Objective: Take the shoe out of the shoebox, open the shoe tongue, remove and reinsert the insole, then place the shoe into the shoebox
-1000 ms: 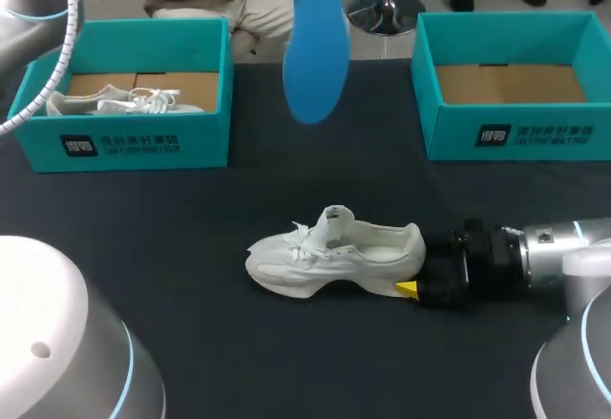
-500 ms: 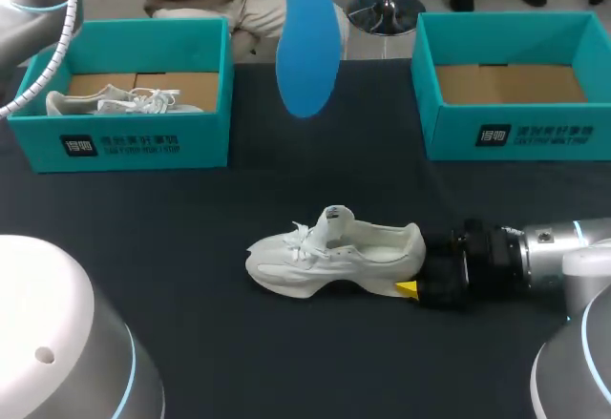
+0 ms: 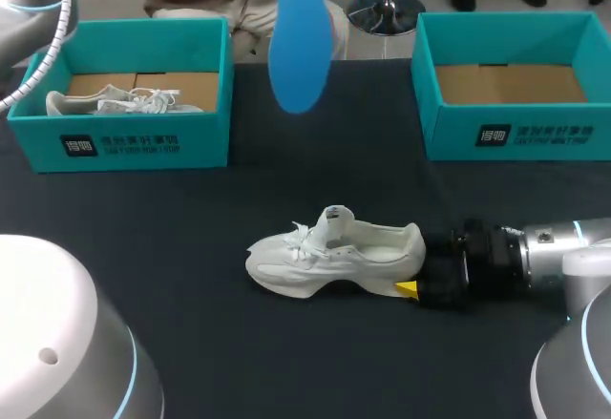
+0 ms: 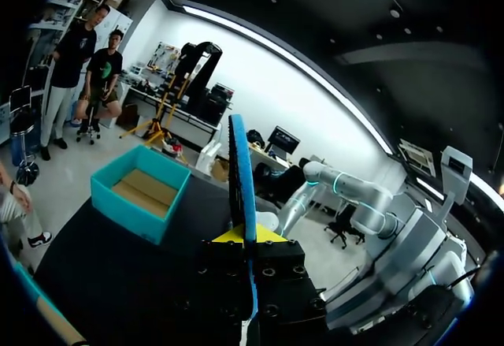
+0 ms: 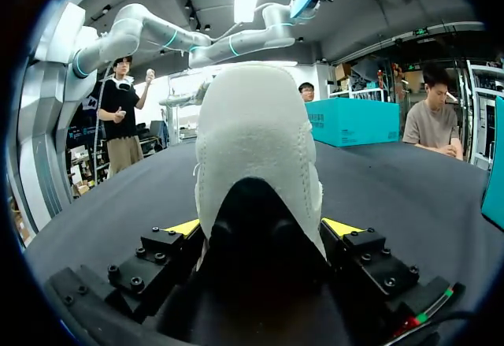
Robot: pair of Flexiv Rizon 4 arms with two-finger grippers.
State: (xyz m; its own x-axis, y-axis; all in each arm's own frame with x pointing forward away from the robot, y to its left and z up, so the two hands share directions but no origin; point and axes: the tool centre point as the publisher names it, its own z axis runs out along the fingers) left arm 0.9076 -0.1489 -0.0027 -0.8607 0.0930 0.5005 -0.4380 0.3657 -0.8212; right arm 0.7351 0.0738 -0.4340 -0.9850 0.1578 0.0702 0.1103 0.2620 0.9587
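Left end effector (image 4: 246,234) pinching the blue insole (image 3: 299,42) high above the table (image 3: 172,219), right end effector (image 5: 263,226) clamped on the heel of the white shoe (image 3: 329,252), upright mid-table

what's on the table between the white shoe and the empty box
Nothing. In the head view the table is bare between the shoe and the empty box.

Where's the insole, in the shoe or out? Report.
Out. The left gripper holds the blue insole up in the air, apart from the white shoe on the table.
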